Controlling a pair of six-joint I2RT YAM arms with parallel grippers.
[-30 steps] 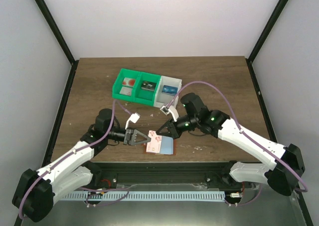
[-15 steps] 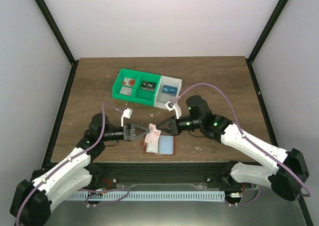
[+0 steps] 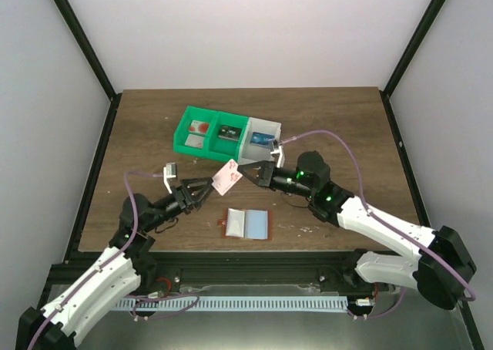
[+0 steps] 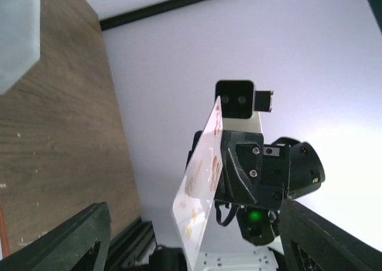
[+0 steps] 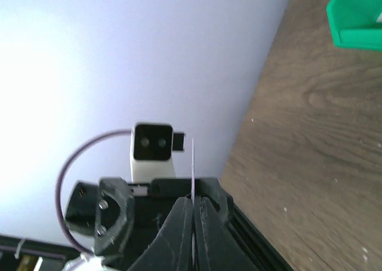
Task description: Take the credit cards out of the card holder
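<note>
Our right gripper pinches the whitish-pink credit card clear of the table, near the open card holder; our left gripper faces it, jaws wide apart.

Here's the pale whitish-pink thin plastic card: smooth, a soft sheen on its face, reddish print blotches, hair-thin seen edge-on. The fingers of my right gripper on it look like matt black plastic. My left gripper has the same dull, slightly grainy dark fingers. Below, the dark brown wood-grain tabletop is matt and speckled. The reddish-brown leather bifold wallet shows a flat grey-blue lining. The green-and-white three-compartment plastic bin is smooth and faintly glossy.
</note>
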